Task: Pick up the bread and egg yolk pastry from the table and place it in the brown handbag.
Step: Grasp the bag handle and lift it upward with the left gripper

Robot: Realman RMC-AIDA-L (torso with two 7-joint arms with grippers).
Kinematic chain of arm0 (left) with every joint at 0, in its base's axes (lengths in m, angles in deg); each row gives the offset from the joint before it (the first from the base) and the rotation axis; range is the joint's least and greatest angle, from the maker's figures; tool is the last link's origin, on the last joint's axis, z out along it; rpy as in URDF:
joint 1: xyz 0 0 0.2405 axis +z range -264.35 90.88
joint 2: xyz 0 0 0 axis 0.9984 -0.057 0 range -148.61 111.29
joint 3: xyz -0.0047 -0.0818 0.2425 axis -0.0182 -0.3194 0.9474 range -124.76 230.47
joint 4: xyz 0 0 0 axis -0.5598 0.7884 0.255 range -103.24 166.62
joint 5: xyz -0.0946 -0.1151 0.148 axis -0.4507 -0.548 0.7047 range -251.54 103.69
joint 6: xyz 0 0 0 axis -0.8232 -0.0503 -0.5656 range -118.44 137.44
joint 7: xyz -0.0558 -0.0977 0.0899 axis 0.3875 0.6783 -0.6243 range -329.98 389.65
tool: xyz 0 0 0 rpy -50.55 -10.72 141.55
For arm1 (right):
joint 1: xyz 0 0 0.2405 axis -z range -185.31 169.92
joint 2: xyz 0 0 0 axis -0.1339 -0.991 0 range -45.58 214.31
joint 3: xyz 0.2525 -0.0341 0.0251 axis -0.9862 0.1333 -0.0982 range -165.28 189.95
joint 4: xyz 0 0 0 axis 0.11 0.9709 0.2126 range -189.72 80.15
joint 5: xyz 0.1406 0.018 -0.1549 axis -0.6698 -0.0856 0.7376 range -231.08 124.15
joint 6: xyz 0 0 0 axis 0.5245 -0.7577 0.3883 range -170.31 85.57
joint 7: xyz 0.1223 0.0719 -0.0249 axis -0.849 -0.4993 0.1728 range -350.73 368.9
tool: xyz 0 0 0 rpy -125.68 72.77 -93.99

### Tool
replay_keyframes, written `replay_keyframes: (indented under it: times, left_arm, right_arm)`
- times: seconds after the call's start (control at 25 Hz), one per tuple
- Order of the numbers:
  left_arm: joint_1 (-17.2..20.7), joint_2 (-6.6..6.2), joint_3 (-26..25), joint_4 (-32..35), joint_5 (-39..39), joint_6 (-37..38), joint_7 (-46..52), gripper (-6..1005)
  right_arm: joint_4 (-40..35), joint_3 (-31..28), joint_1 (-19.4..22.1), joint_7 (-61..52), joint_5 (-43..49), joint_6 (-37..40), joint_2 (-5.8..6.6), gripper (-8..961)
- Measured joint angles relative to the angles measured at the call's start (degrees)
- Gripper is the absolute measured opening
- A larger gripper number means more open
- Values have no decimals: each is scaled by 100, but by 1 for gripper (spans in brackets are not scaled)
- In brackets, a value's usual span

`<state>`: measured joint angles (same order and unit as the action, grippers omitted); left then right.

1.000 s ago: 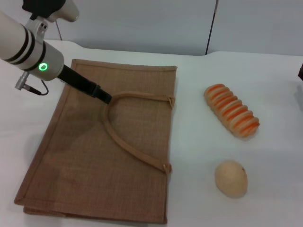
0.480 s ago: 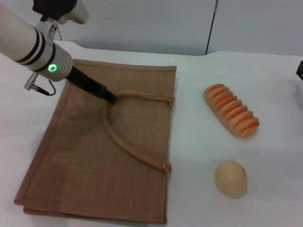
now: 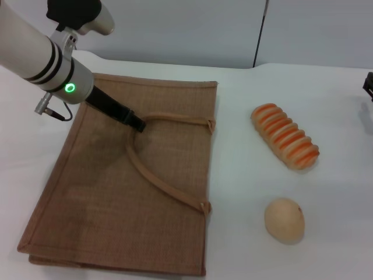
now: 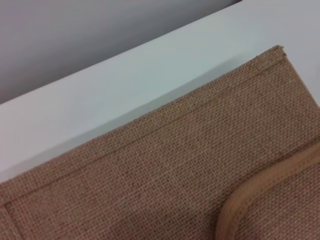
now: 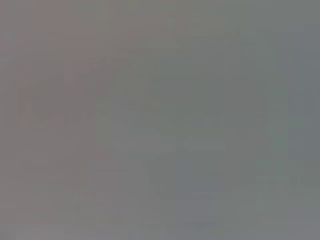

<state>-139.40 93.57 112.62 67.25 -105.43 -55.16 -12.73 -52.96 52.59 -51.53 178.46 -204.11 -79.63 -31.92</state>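
The brown handbag [image 3: 122, 175] lies flat on the white table [image 3: 250, 169], left of the middle. My left gripper [image 3: 136, 122] reaches down over the bag and is part open at the bend of its upper strap handle [image 3: 175, 119]. The left wrist view shows the bag's burlap [image 4: 150, 170] and a piece of strap [image 4: 260, 192]. The bread [image 3: 285, 136] lies on the table right of the bag. The egg yolk pastry [image 3: 284, 219] sits nearer the front, below the bread. Only a dark sliver of my right gripper [image 3: 369, 86] shows at the right edge.
A grey wall stands behind the table's far edge [image 4: 115, 95]. The right wrist view shows only plain grey.
My left arm has shifted only very slightly to the right. The strap's bend has not moved. The bread and pastry have not moved.
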Motion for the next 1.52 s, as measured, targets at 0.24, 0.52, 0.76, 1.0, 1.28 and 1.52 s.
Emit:
replay_keyframes:
  times: [0.24,0.52,0.76,1.0,1.28,1.52]
  left_arm:
    - [-6,9,0,-4,3,12,-6,600]
    - [-43,16,-1,-65,58,52,6,584]
    - [-146,7,0,-245,144,90,9,570]
    - [-161,20,0,-276,154,144,11,556]
    - [-166,22,0,-297,154,180,12,436]
    - [-228,45,0,-495,153,346,12,402]
  right_arm:
    - [5,0,-13,-1,0,0,-8,754]
    - [23,0,-35,-2,0,0,-9,754]
    - [81,0,-73,-2,0,0,-9,754]
    - [89,0,-79,-1,0,0,-9,754]
    - [90,0,-92,-1,0,0,-8,753]
    - [90,0,-99,-2,1,0,-8,753]
